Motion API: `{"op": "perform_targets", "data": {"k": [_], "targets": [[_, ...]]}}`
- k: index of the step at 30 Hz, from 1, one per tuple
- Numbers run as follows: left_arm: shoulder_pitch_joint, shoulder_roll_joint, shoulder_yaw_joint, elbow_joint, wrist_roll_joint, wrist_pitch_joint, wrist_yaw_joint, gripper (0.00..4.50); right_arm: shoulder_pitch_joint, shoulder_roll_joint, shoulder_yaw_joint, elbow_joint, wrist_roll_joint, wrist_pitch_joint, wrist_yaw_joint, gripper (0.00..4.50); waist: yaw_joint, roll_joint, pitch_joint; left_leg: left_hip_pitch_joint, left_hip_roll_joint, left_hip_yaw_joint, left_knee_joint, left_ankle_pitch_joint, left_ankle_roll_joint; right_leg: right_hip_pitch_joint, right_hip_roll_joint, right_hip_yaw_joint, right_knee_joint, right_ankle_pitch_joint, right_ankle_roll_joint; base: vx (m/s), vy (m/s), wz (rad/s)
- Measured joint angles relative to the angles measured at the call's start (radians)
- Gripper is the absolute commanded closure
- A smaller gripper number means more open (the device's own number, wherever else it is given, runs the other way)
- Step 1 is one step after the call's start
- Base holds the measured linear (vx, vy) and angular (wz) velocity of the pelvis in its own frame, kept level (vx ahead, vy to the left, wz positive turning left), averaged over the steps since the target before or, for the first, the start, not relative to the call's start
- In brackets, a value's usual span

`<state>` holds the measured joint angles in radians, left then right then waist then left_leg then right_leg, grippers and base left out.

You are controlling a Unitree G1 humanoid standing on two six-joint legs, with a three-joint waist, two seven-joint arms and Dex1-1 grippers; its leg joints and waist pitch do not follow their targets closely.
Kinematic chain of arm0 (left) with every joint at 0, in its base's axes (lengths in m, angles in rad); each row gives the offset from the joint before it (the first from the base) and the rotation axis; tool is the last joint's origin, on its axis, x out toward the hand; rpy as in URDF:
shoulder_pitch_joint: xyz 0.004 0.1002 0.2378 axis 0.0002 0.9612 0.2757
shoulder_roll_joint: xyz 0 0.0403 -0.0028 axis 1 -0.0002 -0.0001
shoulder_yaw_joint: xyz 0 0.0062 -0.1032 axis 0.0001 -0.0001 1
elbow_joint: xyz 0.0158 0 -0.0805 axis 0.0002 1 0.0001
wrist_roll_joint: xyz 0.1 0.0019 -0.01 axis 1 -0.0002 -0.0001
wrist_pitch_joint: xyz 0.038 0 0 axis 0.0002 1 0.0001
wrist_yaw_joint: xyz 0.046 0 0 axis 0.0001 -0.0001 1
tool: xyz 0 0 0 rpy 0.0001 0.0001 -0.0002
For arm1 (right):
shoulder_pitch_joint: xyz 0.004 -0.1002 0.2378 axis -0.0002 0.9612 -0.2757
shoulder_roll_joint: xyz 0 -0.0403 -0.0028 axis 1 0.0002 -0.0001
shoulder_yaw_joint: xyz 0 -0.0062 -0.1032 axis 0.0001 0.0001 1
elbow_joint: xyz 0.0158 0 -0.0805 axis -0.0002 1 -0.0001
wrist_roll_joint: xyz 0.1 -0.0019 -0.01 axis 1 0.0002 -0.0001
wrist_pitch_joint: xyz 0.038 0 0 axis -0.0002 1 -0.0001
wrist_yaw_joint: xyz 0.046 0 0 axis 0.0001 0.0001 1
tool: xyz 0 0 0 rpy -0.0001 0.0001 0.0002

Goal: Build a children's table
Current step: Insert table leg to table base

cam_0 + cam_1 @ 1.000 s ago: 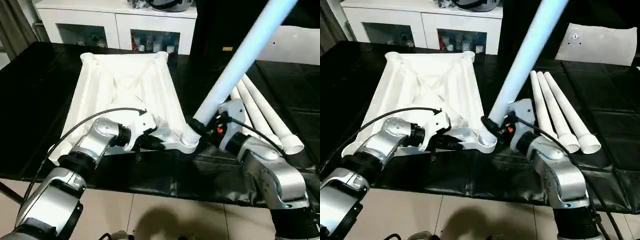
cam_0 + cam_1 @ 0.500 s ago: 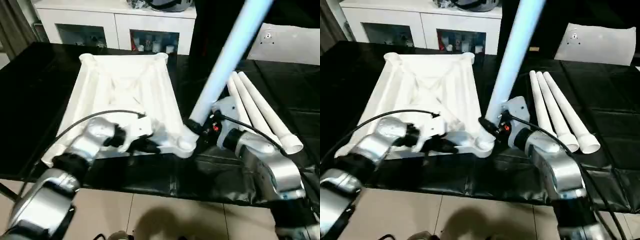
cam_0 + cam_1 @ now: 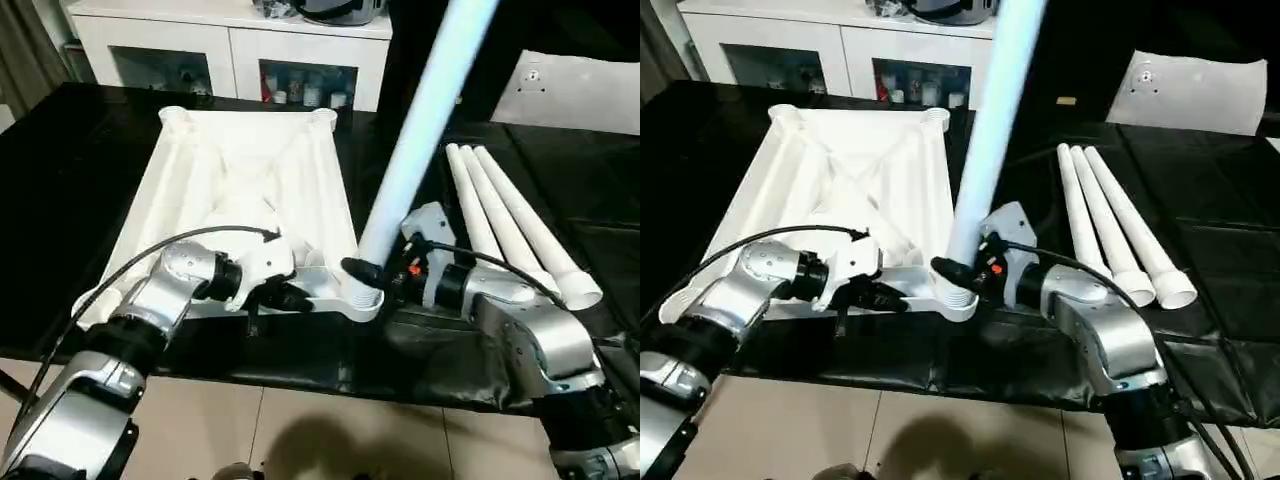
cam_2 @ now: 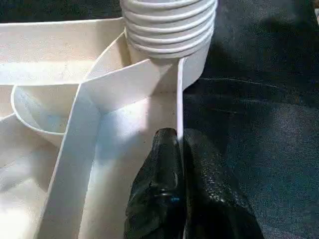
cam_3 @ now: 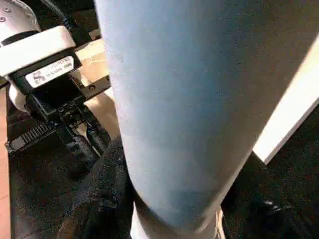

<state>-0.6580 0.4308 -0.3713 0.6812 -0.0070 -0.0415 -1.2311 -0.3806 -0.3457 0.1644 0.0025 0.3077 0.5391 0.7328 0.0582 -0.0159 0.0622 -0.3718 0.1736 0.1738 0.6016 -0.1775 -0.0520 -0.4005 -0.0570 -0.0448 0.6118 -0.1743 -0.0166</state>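
Left wrist view, nearest item: left gripper (image 4: 180,149), fingers pinched together on the tabletop (image 3: 250,170) rim at its near edge, beside the near right corner socket (image 3: 362,300).

Next: right gripper (image 3: 385,275) clamped around a leg (image 3: 420,130) low down, its smooth end at that socket. I judge the leg leans slightly; pushed crooked, it could jam or lever the tabletop up against my thin rim pinch.

Beyond, right side of the black table (image 3: 80,160): three spare legs (image 3: 510,220) lying together. A swing of the raised leg could roll them.
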Motion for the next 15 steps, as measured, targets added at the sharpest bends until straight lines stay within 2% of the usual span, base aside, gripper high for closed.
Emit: {"op": "perform_targets", "data": {"k": [15], "targets": [[0.019, 0.002, 0.010, -0.030, 0.002, 0.015, 0.002, 4.50, -0.019, -0.036, 0.006, 0.033, -0.007, 0.004, 0.047, 2.62, -0.001, -0.003, 0.000, 0.000, 0.000, 0.000, 0.000, 0.000, 0.000, 0.000, 0.000, 0.000, 0.000, 0.000, 0.000, 0.000, 0.000, 0.00]]}}
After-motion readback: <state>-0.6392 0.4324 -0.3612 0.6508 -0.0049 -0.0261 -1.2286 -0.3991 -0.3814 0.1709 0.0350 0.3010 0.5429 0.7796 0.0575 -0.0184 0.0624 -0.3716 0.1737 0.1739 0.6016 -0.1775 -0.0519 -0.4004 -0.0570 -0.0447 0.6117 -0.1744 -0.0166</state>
